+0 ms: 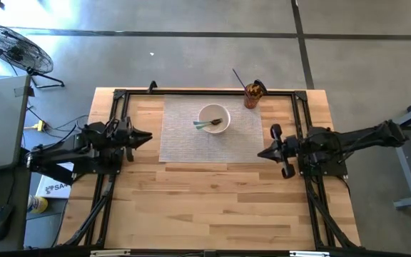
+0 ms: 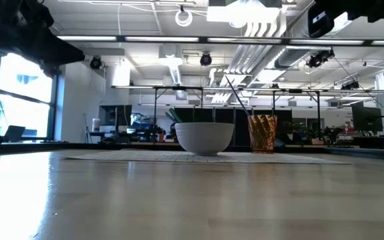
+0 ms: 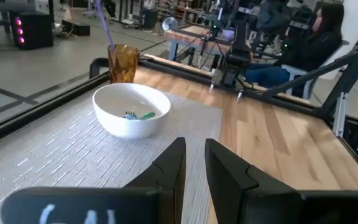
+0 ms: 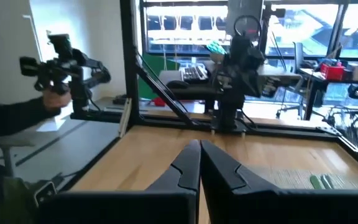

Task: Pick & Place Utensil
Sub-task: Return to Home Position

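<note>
A white bowl (image 1: 213, 118) stands on a grey placemat (image 1: 184, 139) at the table's far middle. Two green utensils lie inside it, their ends resting on the bowl's rim; they also show in the left wrist view (image 3: 140, 116). An amber cup (image 1: 252, 96) with a purple stick in it stands at the mat's far right corner. My left gripper (image 1: 147, 135) hovers at the mat's left edge, its fingers (image 3: 194, 158) a narrow gap apart and empty. My right gripper (image 1: 262, 153) hovers at the mat's right edge, shut and empty (image 4: 199, 149).
A black frame rail (image 1: 212, 91) runs along the table's far and side edges. Bare wooden table (image 1: 212, 207) lies near of the mat. A seated person (image 3: 316, 37) and a person's arm (image 4: 11, 115) show beyond the table.
</note>
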You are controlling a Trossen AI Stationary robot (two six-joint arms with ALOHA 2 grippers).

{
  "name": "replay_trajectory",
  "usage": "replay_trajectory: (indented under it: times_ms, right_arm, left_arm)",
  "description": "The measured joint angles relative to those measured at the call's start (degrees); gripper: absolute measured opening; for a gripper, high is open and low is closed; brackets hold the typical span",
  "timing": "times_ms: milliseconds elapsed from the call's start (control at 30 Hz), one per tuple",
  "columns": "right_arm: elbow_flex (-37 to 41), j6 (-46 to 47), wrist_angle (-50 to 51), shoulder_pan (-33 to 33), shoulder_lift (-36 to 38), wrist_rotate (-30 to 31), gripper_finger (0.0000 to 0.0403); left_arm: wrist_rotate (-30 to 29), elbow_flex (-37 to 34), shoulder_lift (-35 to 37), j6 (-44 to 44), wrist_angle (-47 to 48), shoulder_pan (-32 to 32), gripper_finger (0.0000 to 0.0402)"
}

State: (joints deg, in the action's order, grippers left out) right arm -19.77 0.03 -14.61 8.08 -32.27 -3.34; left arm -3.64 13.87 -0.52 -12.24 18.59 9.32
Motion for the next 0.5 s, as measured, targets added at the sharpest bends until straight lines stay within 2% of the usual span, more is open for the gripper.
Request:
replay_trajectory:
  times_ms: [200, 300, 500]
  right_arm:
    - [0.0, -0.1, 0.7, 3.2, 1.2, 4.5, 0.0004]
    - [0.4, -0.1, 0.2, 3.7, 1.2, 4.7, 0.0001]
    - [12.0, 0.9, -14.7, 3.5, 3.5, 1.5, 0.0001]
  left_arm:
    - [-0.4, -0.7, 0.2, 2.3, 2.3, 0.0, 0.0059]
    - [-0.6, -0.7, 0.2, 2.5, 3.1, 0.0, 0.0059]
    - [-0.6, -1.9, 0.2, 4.7, 0.9, 0.0, 0.0059]
